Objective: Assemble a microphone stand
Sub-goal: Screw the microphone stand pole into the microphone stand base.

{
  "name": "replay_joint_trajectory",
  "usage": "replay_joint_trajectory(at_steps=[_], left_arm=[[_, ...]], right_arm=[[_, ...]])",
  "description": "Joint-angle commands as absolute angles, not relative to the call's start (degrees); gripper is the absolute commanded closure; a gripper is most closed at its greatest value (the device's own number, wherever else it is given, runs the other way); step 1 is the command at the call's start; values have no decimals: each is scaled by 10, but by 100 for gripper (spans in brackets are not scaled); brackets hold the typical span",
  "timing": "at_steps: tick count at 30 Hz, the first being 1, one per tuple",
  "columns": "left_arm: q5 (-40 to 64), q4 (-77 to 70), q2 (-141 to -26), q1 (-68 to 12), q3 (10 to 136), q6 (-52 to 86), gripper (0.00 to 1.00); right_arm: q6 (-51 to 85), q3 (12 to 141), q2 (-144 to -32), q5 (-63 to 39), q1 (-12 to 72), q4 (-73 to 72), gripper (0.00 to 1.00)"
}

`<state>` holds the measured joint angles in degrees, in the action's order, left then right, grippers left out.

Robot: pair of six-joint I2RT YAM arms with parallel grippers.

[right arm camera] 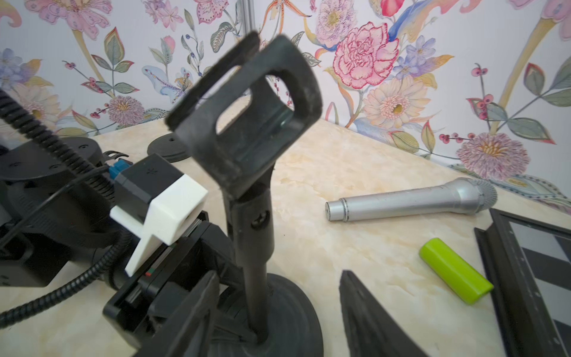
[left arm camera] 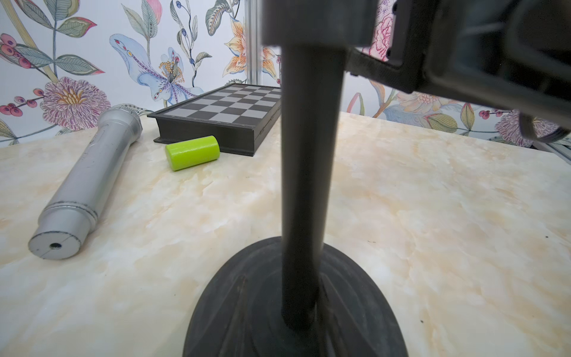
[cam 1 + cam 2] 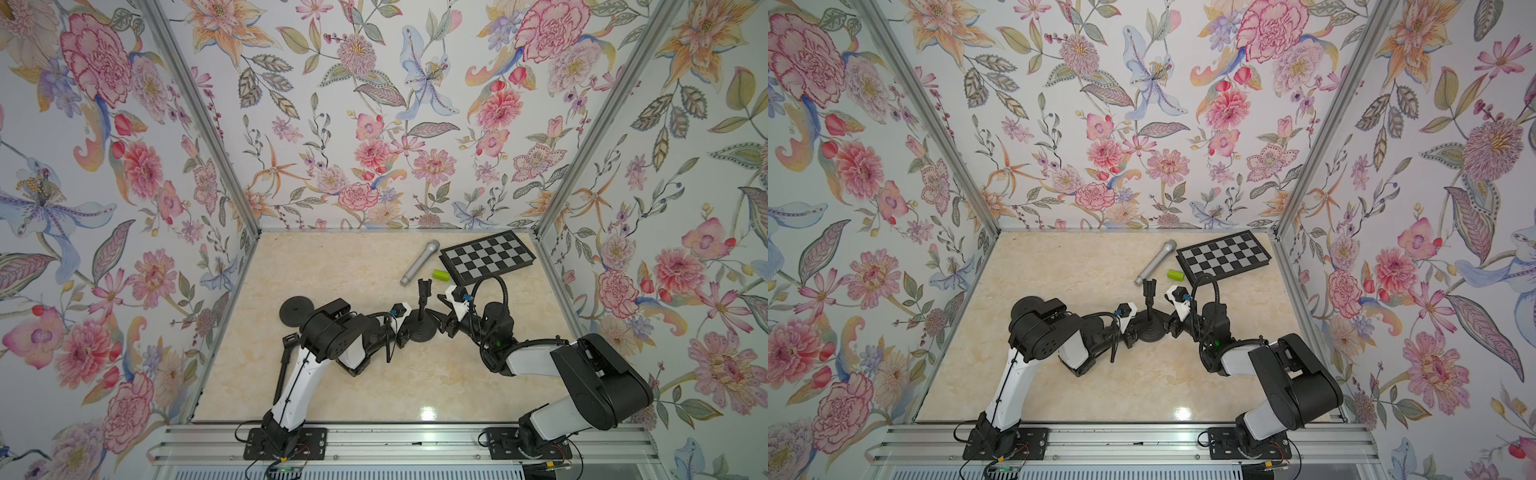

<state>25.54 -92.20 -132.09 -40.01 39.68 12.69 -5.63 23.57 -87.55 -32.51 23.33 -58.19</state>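
Left wrist view — stand top cut off

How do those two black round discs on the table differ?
The middle base holds a standing pole with a clip; the spare base is bare. The middle base sits between the left arm and right arm; the spare base lies outside them. Both are black and round.

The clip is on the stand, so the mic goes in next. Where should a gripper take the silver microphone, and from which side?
Grip the microphone mid-barrel, from above, jaws across its width: it lies flat on the table, barrel straight, chessboard close beside its grille.
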Motion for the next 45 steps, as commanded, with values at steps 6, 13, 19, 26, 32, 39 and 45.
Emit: replay_joint_trajectory(at_steps=[6,13,19,26,32,39,45], left_arm=[[209,-1055,-1383,-380,378,128,63],[209,-1055,-1387,-378,379,128,63],[204,-1055,-1382,-377,376,129,62],[203,-1055,-1384,-376,381,133,62],[202,-1055,-1385,-377,377,132,62],[205,-1055,-1386,-376,376,131,62],[211,-1055,-1386,-376,377,130,62]], right_arm=[[-186,382,-933,-554,209,-400,43],[-146,407,-983,-502,212,-424,81],[-33,303,-972,-291,252,-593,95],[150,227,-993,219,449,-642,100],[124,234,-1016,182,484,-675,94],[-17,220,-933,-45,421,-653,45],[-66,242,-916,-348,284,-583,43]])
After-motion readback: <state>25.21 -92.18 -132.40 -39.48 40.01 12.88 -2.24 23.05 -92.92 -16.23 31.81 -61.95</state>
